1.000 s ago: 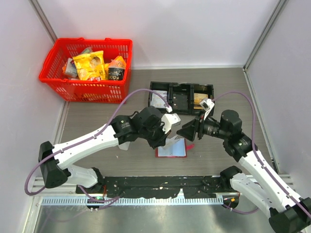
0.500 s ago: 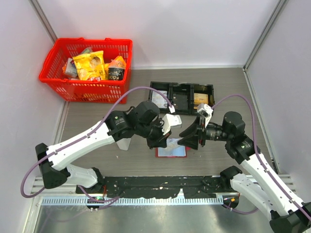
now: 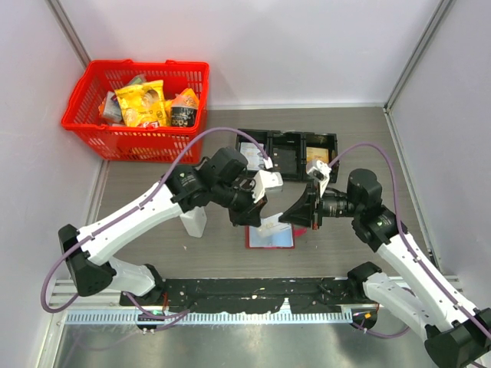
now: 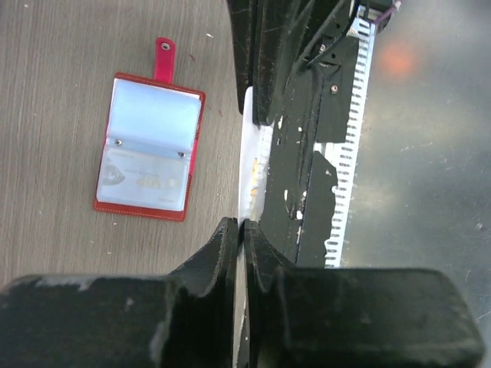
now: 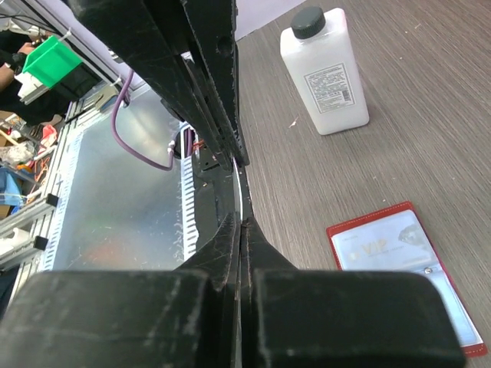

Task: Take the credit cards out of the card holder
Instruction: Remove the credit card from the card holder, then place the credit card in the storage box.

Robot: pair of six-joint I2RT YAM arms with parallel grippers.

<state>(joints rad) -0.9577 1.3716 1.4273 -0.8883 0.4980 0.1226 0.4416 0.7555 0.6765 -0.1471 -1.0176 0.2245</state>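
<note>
Both end effectors are pinched together on one card. The left end effector (image 4: pixel 239 227) grips one end of the thin pale card (image 4: pixel 252 172), seen edge-on, and the right end effector (image 5: pixel 240 224) is clamped on the other end. The card hangs between them near the middle of the top view, just above the holder. The holder (image 4: pixel 149 146) lies open and flat on the worktop (image 4: pixel 61 61), at the upper left of the left wrist frame, with nothing pinning it. A second card (image 4: pixel 146 180) with faint print sits in one sleeve, and the other sleeve looks empty. The main risk is the double grip. If the arms move apart or twist before one lets go, the stiff card could bow, snap out of a pinch or be flung. If one releases while the other has only a sliver of edge, the card may pivot and drop, perhaps back onto the holder or off toward the near edge. How deep each pinch goes cannot be told from these views. Further on, the second card may resist: the holder is light and unheld, so a pull would likely drag it along or fold it shut rather than free the card. A swinging arm could also knock over the bottle (image 5: pixel 323 73) standing nearby.
</note>
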